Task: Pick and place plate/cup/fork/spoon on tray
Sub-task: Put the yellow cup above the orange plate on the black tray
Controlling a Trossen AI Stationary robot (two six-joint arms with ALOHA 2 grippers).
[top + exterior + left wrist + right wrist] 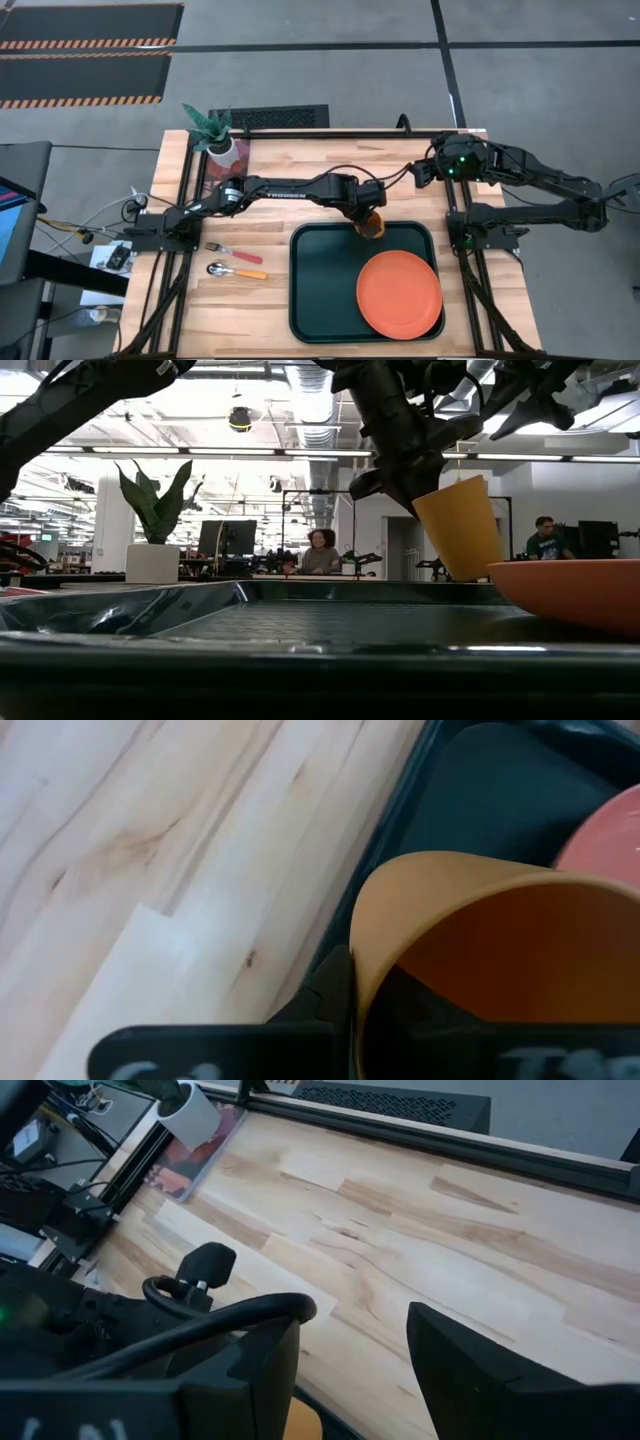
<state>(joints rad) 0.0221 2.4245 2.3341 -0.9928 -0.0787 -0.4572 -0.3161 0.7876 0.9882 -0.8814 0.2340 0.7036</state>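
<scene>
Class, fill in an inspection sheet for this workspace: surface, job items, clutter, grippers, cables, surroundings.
Surface: wooden table.
Job items: plate on tray; cup held tilted above the tray's far edge; fork and spoon on the table, left of the tray.
Clutter: potted plant at the far left corner.
Grippers: left gripper shut on cup; right gripper open, empty, parked.
Cables: loose wires off the left edge.
Surroundings: seated people in the room behind.

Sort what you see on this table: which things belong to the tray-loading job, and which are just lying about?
Job: tray; plate on it; cup held above the tray by the left gripper; fork and spoon on the table.

Lying about: potted plant; cables.
</scene>
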